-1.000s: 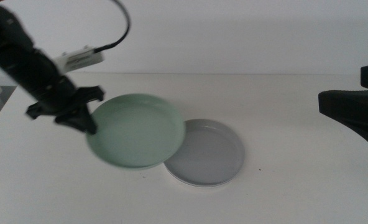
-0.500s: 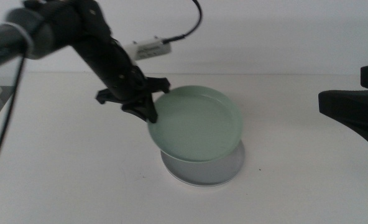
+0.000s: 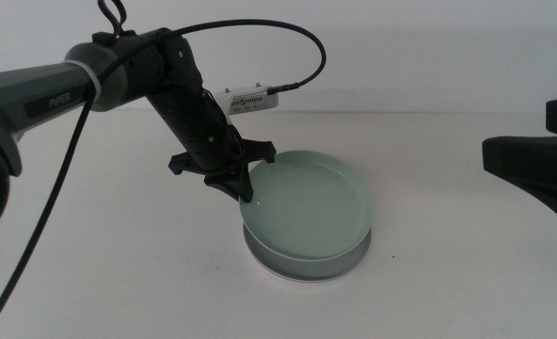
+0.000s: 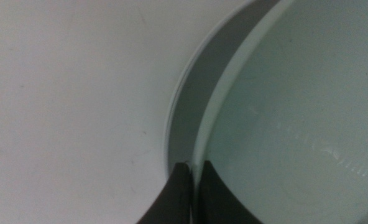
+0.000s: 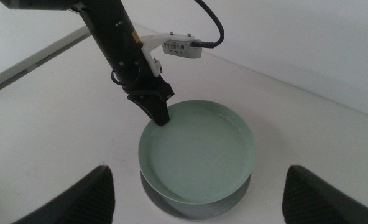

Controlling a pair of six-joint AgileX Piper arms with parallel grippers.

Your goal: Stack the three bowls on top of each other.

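Observation:
My left gripper (image 3: 246, 191) is shut on the near-left rim of the pale mint green bowl (image 3: 307, 205). It holds that bowl slightly tilted, right over the grey bowl (image 3: 260, 250). A white rim (image 3: 302, 276) shows under the grey one, which looks like the white bowl. The left wrist view shows the jaws (image 4: 193, 186) pinching the green rim (image 4: 296, 124), with the grey bowl (image 4: 193, 106) just beyond. I cannot tell whether green touches grey. My right gripper (image 3: 528, 160) waits open at the right edge, well away from the stack.
The left arm's cable and a small white box (image 3: 250, 98) hang over the table behind the bowls. The right wrist view shows the green bowl (image 5: 199, 152) and the left gripper (image 5: 159, 115) from the right side.
My left gripper has carried the green bowl to the right and down, from beside the grey bowl to right over it. The right arm has not moved.

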